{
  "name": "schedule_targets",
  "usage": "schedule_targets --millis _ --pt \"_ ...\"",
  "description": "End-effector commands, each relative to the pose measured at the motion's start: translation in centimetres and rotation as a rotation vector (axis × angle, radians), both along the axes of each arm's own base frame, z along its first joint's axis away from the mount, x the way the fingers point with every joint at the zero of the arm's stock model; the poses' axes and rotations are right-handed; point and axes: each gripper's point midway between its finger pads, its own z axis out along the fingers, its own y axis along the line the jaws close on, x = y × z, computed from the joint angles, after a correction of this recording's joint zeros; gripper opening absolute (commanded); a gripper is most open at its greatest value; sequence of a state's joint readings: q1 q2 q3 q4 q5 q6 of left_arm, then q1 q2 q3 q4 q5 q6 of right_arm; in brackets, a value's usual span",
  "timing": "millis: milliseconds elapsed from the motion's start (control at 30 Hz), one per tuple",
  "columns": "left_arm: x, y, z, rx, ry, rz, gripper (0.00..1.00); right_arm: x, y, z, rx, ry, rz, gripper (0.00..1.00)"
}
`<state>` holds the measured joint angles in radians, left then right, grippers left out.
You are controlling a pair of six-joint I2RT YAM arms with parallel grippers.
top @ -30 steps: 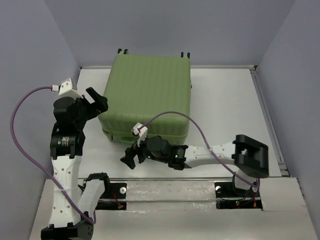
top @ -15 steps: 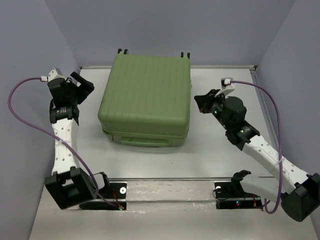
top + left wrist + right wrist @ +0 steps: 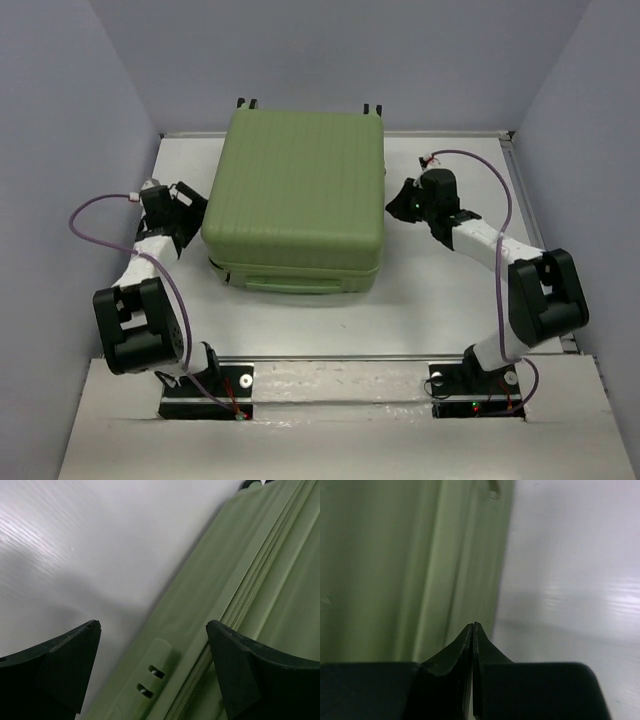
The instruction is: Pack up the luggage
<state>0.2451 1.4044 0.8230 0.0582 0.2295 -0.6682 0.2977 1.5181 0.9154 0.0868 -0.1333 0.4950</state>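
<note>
The luggage (image 3: 295,195), a large light-green ribbed hard-shell suitcase, lies closed on the white table, wheels toward the back wall. My left gripper (image 3: 192,205) stands open against its left side; the left wrist view shows the side wall (image 3: 260,570), its zipper line and a small green foot (image 3: 150,672) between the wide-apart fingers (image 3: 70,662). On the other side my right gripper (image 3: 395,203) is shut, empty, its tip just off the suitcase's right edge. The right wrist view shows its closed fingertips (image 3: 473,630) low beside the green shell (image 3: 395,565).
Grey walls enclose the white table (image 3: 450,280) on the back, left and right. The arm bases (image 3: 340,385) sit on a rail at the near edge. The right arm's elbow (image 3: 545,295) stands near the right wall, the left arm's elbow (image 3: 135,325) near the left one.
The right arm swung from the front of the suitcase out to its right side, and the left gripper dropped low against its left side. The right gripper went from open to shut; the suitcase shifted slightly.
</note>
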Motion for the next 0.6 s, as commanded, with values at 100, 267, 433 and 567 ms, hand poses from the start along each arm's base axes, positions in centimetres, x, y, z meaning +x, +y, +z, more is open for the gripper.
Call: schedule_targets --millis 100,267,433,567 --pt "-2.0 -8.6 -1.5 -0.004 -0.034 -0.161 0.99 3.9 7.7 6.1 0.197 -0.136 0.330 0.07" --pt "-7.2 -15.9 -1.1 -0.023 -0.088 -0.302 0.99 6.9 10.3 7.2 0.199 -0.138 0.466 0.07" --pt "-11.8 -17.9 -0.5 -0.003 -0.129 -0.307 0.99 9.3 11.4 8.3 0.150 -0.132 0.530 0.19" --pt "-13.6 -18.2 1.6 -0.022 -0.199 -0.293 0.99 12.0 10.2 10.8 0.151 -0.162 0.473 0.82"
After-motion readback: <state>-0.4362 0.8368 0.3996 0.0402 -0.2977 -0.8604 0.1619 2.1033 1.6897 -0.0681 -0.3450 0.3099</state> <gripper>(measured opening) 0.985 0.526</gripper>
